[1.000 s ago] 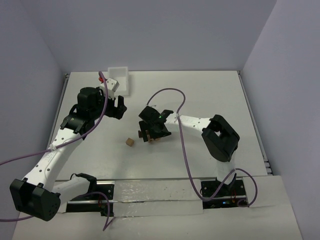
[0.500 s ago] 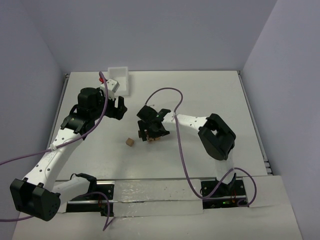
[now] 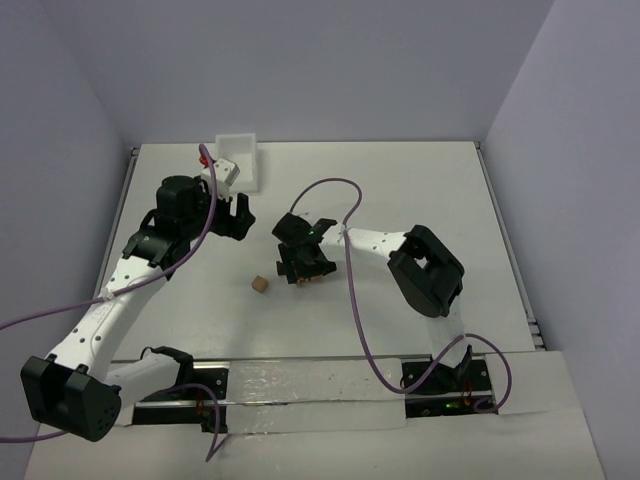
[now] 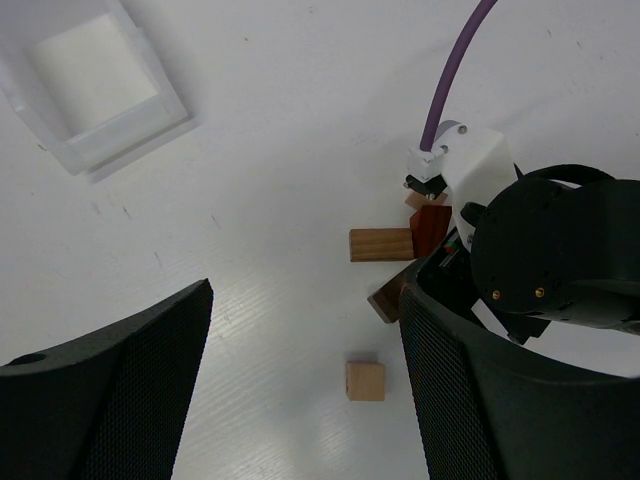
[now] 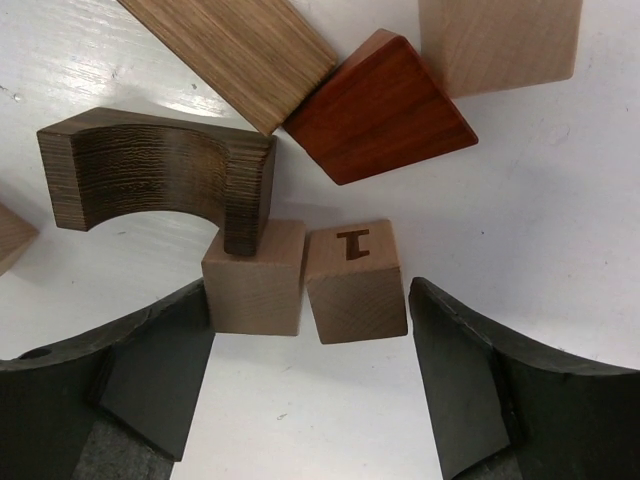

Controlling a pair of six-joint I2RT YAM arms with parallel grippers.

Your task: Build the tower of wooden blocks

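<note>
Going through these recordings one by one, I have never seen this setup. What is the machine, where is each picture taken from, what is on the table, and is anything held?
Two robot arms are bolted at the near edge of a white table, each ending in a two-finger gripper. The wide picture looks down from above and behind them. The other two come from cameras on the wrists, looking down past the grippers. On the table lie a white bin, one lone tan cube, and a cluster of wooden blocks, among them a dark brown arch, a reddish-brown block, a tan plank and two tan cubes. The left gripper is open and empty. The right gripper straddles the two cubes; whether it grips them yet is unclear.
</note>
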